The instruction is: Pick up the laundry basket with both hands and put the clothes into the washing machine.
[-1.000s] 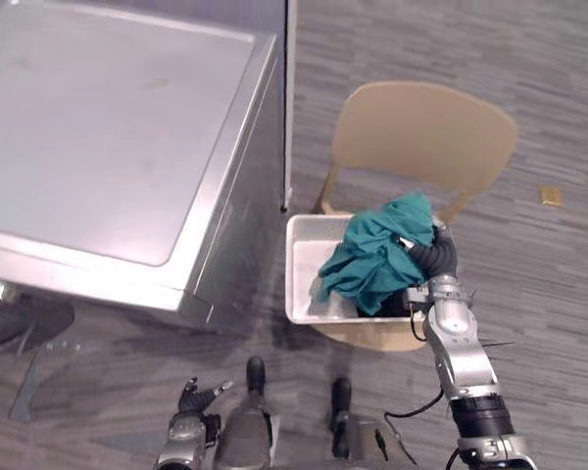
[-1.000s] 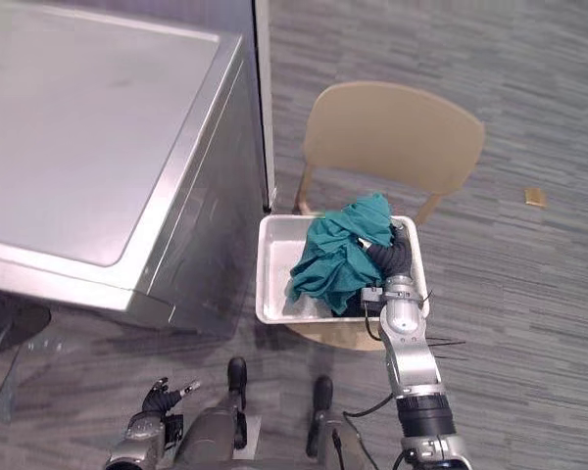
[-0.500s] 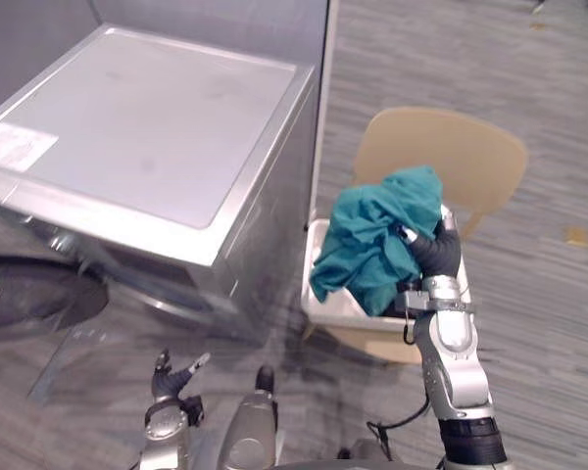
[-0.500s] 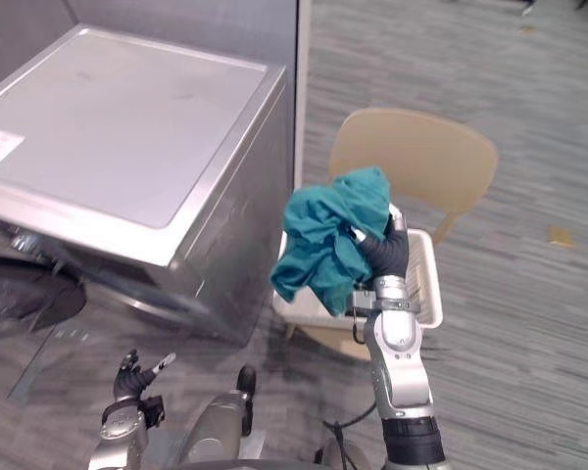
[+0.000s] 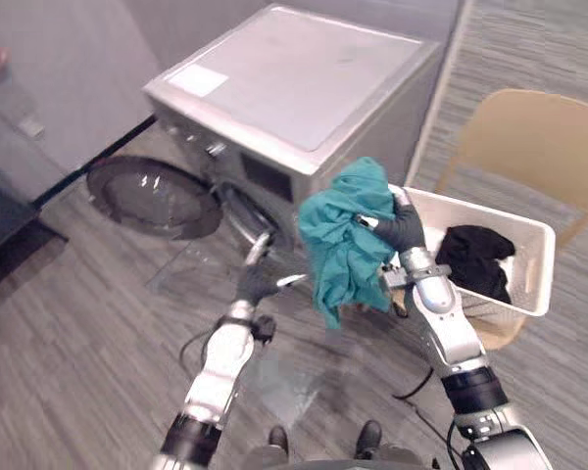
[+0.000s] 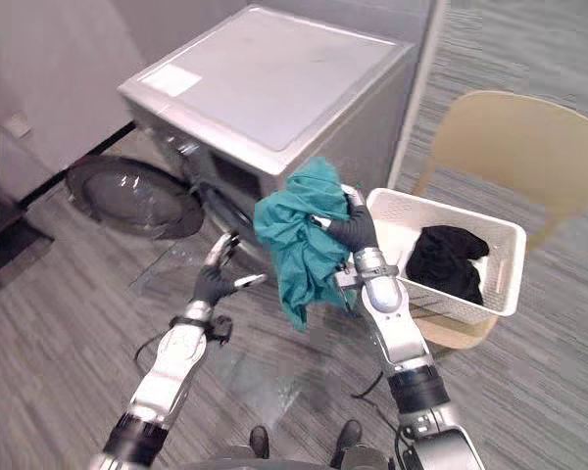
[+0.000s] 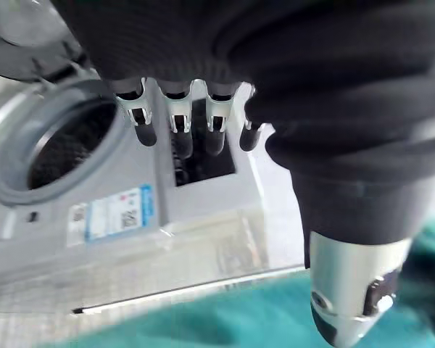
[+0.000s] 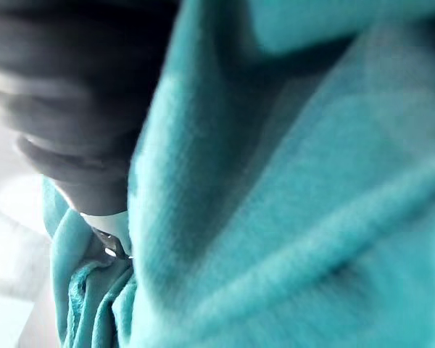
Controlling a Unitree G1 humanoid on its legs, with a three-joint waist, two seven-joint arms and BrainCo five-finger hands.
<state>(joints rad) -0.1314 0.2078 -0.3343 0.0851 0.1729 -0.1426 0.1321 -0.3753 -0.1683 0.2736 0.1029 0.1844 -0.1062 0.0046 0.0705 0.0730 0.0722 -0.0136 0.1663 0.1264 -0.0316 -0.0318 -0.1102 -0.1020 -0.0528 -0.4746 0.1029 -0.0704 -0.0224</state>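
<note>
Basket (image 5: 514, 302) first: white, slotted plastic, sitting on a tan chair (image 5: 539, 137), with a crumpled black garment (image 5: 475, 259) inside. Teal cloth (image 5: 345, 235), bundled in that basket a second ago, is now out and hanging in soft folds in front of the grey washing machine (image 5: 304, 88). Right hand (image 5: 402, 227) is clamped on its top. Left hand (image 5: 258, 282), low by the legs before, is up near the machine's round door (image 5: 152, 196), which lies swung open; its fingers are loose and hold nothing.

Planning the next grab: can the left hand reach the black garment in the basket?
Probably not: the left hand is by the washing machine, and the right hand holding the teal cloth hangs between it and the black garment.
</note>
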